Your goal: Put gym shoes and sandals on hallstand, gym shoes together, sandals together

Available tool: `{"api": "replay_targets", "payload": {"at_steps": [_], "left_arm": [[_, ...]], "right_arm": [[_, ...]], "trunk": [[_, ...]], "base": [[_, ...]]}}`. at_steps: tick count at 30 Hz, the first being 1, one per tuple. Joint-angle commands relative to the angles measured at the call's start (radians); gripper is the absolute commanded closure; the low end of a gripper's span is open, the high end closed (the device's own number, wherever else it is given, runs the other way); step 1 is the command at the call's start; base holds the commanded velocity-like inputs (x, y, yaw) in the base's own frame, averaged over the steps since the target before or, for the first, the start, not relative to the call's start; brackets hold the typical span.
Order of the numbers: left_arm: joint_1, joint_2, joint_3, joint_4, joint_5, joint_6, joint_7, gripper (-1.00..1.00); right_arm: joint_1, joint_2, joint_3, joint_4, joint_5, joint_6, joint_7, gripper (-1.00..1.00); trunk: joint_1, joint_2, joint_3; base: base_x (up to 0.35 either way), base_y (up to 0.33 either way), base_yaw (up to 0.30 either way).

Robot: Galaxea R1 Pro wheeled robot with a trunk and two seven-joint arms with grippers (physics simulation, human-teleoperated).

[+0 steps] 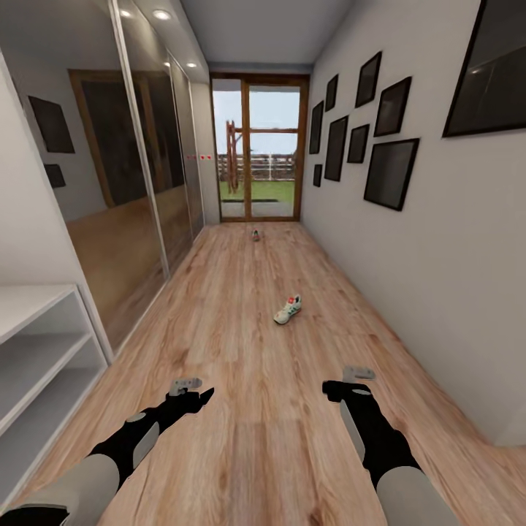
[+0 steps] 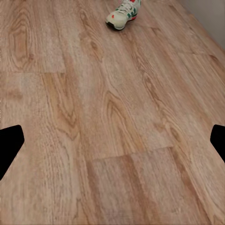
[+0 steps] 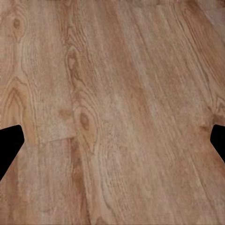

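Note:
One cream-white gym shoe (image 1: 288,310) with green stripes lies on the wood-plank corridor floor (image 1: 241,351), ahead of me and a little right of centre. The same shoe (image 2: 123,14) also appears in the left wrist view, well beyond the fingers. A small dark object (image 1: 256,235) lies far down the corridor near the glass door, too small to identify. The sandals are out of view. My left gripper (image 1: 191,392) and right gripper (image 1: 349,383) both hover low over bare planks, open and holding nothing. In both wrist views the black fingertips (image 2: 10,147) (image 3: 10,147) stand wide apart.
A white unit with open shelf levels (image 1: 40,358) stands at the near left; I cannot tell if it is the hallstand. Mirrored wardrobe doors (image 1: 139,183) line the left wall. Framed pictures (image 1: 391,172) hang on the right wall. A glass door (image 1: 257,150) closes the corridor's end.

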Motion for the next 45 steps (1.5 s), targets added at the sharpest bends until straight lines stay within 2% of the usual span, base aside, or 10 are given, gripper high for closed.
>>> {"api": "replay_targets", "payload": {"at_steps": [1, 7, 19, 45], "left_arm": [[-0.001, 0.001, -0.006, 0.001, 0.008, -0.004, -0.002, -1.0], [-0.001, 0.001, -0.006, 0.001, 0.008, -0.004, -0.002, -1.0], [-0.001, 0.001, -0.006, 0.001, 0.008, -0.004, -0.002, -1.0], [-0.001, 0.001, -0.006, 0.001, 0.008, -0.004, -0.002, -1.0]], "right_arm": [[0.0, 0.001, -0.003, -0.002, 0.006, 0.006, 0.0, -1.0], [0.0, 0.001, -0.003, -0.002, 0.006, 0.006, -0.001, -1.0], [0.0, 0.001, -0.003, -0.002, 0.006, 0.006, -0.001, -1.0], [0.0, 0.0, -0.004, -0.002, 0.005, 0.007, -0.002, -1.0]], "trunk": [[0.0, 0.0, -0.001], [0.0, 0.0, -0.001], [0.0, 0.0, -0.001], [0.0, 0.0, -0.001]], "base": [[0.345, 0.075, 0.0], [0.345, 0.075, 0.076], [0.345, 0.082, 0.22], [0.345, 0.096, 0.009]]}}
